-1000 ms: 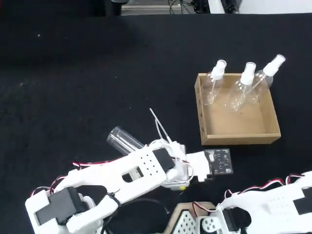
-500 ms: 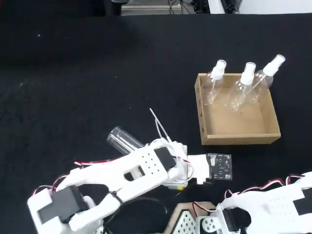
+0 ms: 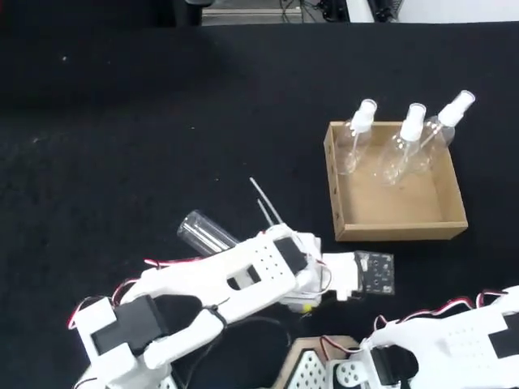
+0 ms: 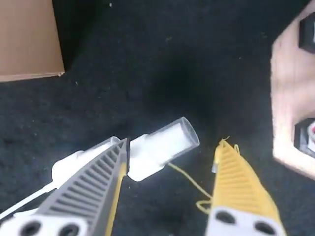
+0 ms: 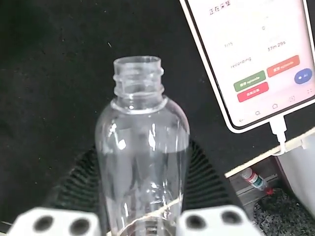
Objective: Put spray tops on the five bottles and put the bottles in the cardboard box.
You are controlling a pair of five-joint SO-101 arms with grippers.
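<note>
High view: three capped bottles [image 3: 403, 150] are leaned against the far wall of the box [image 3: 394, 232]. The left arm [image 3: 243, 279] is stretched just off its near left corner.

Left wrist view: the left gripper [image 4: 172, 147] is held open. A spray top [image 4: 160, 146] is seen lying between the jaws, near the box.

Right wrist view: an uncapped bottle [image 5: 142, 142] is clamped upright in the right gripper [image 5: 142, 187].

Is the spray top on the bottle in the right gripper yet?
Off. The bottle, held between the right gripper fingers, shows a bare threaded neck with an open mouth and no spray top on it.
</note>
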